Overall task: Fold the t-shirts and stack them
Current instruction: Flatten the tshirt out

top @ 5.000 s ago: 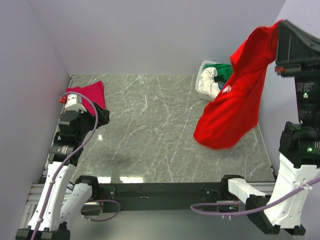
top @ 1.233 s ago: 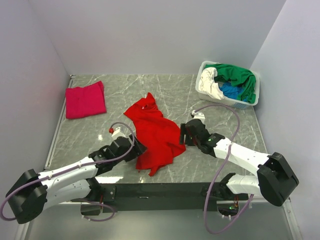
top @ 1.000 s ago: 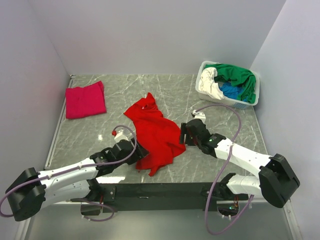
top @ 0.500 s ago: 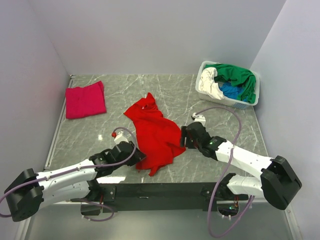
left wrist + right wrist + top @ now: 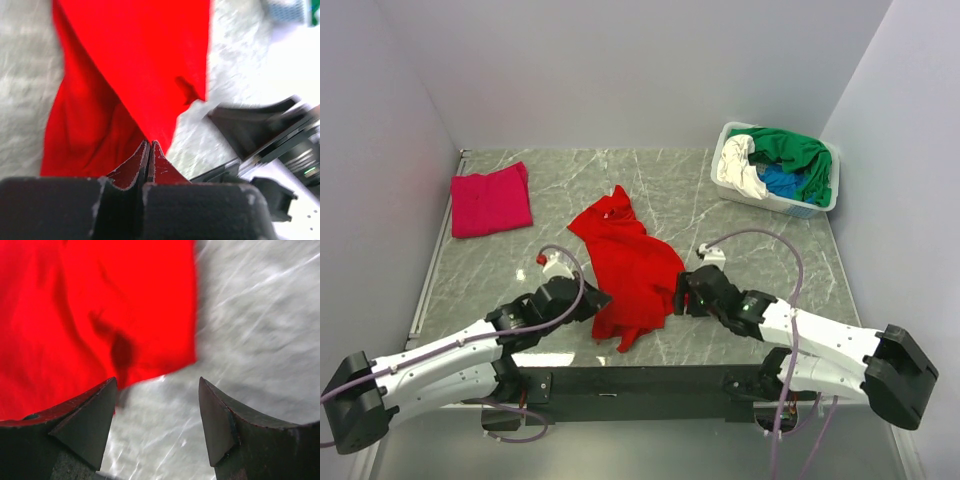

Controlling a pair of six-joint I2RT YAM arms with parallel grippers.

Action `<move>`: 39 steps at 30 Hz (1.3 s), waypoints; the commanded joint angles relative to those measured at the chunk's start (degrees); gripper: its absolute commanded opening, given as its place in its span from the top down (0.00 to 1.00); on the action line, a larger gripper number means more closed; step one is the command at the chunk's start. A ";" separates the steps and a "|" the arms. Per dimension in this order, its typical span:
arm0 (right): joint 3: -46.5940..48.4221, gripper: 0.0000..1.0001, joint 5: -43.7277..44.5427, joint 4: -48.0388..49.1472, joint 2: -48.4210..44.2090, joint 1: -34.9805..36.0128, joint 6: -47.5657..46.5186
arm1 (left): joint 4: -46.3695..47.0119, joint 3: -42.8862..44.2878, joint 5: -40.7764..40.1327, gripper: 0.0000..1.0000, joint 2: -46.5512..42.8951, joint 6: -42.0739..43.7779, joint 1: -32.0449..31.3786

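Grey marbled worktop sits between pale lilac walls. Near its middle lies the red t-shirt, crumpled and stretched lengthwise, narrow at the far end and bunched at the near end. The left pincer is at the shirt's near left edge with its fingers pressed together, and the wrist view shows a fold of red cloth pinched between the tips. The right pincer is low at the shirt's right edge with its fingers wide apart, one at the cloth's edge and the other over bare stone. A folded pink t-shirt lies far left, well apart. In the far right corner a white basket holds a green t-shirt, a white t-shirt and a blue t-shirt.
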 commanded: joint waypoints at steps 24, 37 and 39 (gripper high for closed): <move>2.07 0.27 -1.51 6.09 11.88 12.50 13.12 | -7.02 22.62 -8.44 0.99 -4.33 22.10 17.87; 1.28 0.38 2.87 6.88 17.42 15.05 17.44 | -7.01 22.89 -5.62 0.99 -4.68 23.60 20.25; 1.90 0.46 4.02 5.92 18.38 15.05 17.27 | -7.28 23.07 -5.71 0.99 -5.12 23.86 20.51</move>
